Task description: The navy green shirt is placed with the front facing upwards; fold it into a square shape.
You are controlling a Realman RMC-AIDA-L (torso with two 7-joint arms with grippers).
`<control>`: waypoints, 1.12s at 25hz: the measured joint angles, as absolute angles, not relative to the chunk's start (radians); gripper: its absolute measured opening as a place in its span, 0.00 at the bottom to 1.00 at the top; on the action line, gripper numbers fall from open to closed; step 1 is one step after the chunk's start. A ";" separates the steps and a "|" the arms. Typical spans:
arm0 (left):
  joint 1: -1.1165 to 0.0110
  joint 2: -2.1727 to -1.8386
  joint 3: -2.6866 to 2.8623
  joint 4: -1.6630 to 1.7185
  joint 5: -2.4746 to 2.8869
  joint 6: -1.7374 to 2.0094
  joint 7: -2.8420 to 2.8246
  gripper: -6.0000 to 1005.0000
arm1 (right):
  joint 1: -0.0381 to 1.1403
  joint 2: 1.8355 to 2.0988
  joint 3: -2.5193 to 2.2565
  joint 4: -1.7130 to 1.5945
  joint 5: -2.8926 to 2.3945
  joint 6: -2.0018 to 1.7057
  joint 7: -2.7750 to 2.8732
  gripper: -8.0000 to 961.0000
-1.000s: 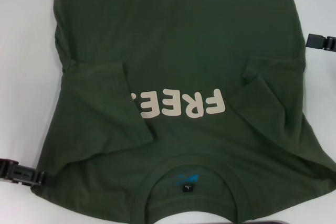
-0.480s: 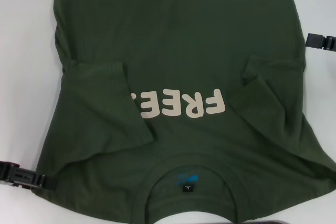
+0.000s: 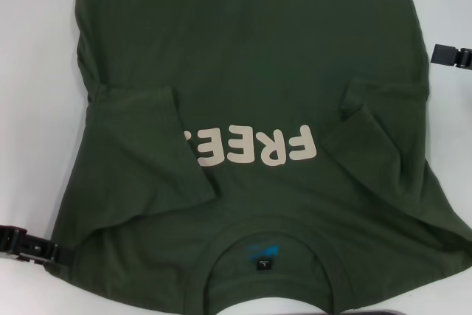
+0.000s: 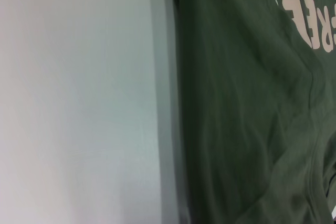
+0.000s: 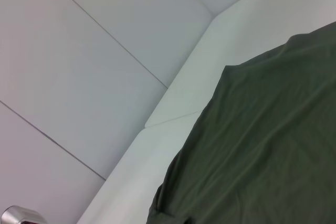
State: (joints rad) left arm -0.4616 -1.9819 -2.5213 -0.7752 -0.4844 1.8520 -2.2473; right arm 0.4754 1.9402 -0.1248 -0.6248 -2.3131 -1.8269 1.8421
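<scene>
The navy green shirt lies spread face up on the white table, collar nearest the robot and hem away, so its long axis runs straight out from the body. Both sleeves are already turned in over the chest.

The left gripper sits low at the near left corner, the shirt's shoulder edge just beside it on its inner side; whether it has cloth pinched or is released I cannot tell. It is the nearer arm to the collar end.

The right gripper waits farther out, just off the shirt's right edge; its state is also unclear.

Inside the collar sits a small black neck label, unreadable, below blue print. Farther up, cream lettering reads "FREE", upside down, partly covered by the left sleeve.
</scene>
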 joint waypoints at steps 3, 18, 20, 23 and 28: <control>-0.462 -1.982 -2.521 -0.774 -0.484 1.851 -2.247 0.63 | 0.475 1.940 -0.124 -0.626 -2.313 -1.827 1.840 0.68; -0.462 -1.983 -2.523 -0.774 -0.483 1.833 -2.244 0.51 | 0.477 1.940 -0.126 -0.629 -2.313 -1.821 1.840 0.62; -0.462 -1.979 -2.522 -0.767 -0.483 1.833 -2.237 0.50 | 0.476 1.940 -0.125 -0.629 -2.313 -1.821 1.840 0.62; -0.462 -1.977 -2.521 -0.757 -0.478 1.833 -2.231 0.41 | 0.476 1.940 -0.123 -0.629 -2.313 -1.821 1.841 0.62; -0.462 -1.977 -2.525 -0.755 -0.473 1.832 -2.231 0.27 | 0.477 1.940 -0.123 -0.629 -2.313 -1.821 1.839 0.62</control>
State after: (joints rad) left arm -0.4617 -1.9766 -2.5255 -0.7548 -0.4728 1.8318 -2.2306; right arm 0.4772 1.9402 -0.1227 -0.6290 -2.3132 -1.8210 1.8394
